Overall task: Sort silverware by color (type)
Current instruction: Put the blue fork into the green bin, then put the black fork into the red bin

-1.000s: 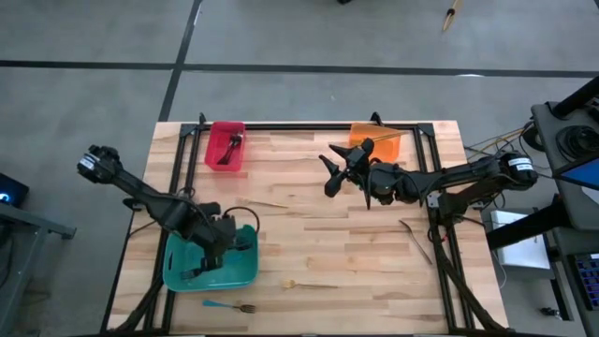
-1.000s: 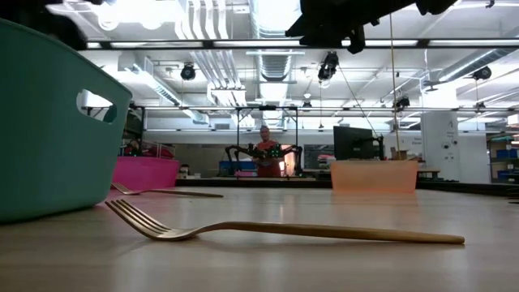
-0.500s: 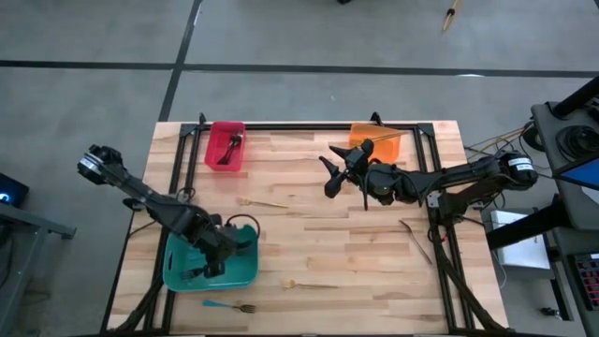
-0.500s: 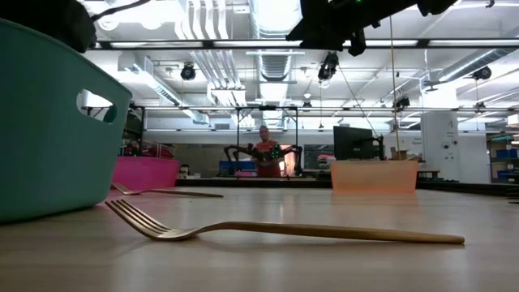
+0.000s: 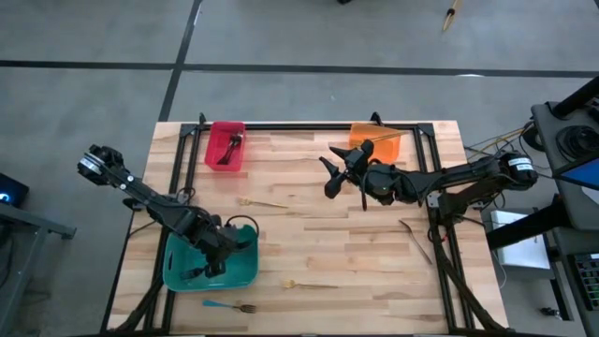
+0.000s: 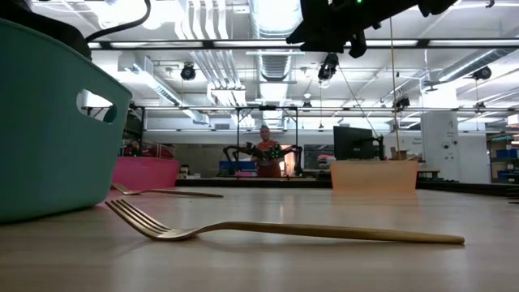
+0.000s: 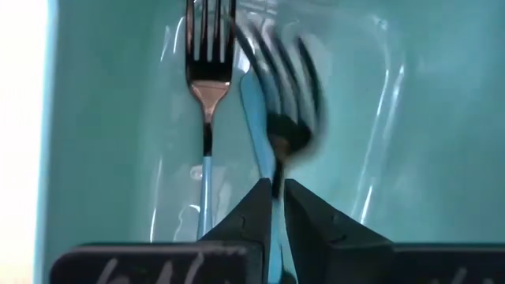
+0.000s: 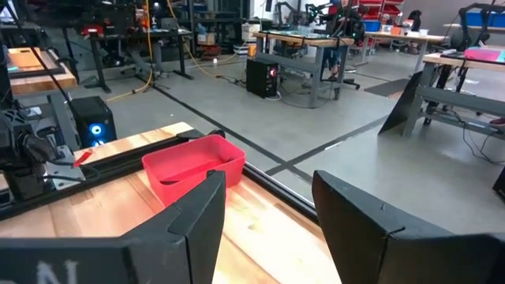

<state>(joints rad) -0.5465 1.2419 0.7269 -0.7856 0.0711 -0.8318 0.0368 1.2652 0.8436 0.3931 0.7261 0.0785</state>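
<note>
Now blue-handled fork [image 7: 272,118] between left fingers [image 7: 251,209] (inside teal bin [image 7: 102,118]).

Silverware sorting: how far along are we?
Done: one blue fork lies in the teal bin; red bin and orange bin hold pieces. In hand: left gripper has a second blue fork there. Left loose: two gold forks, a grey fork, a third blue fork. Right gripper waits open.
</note>
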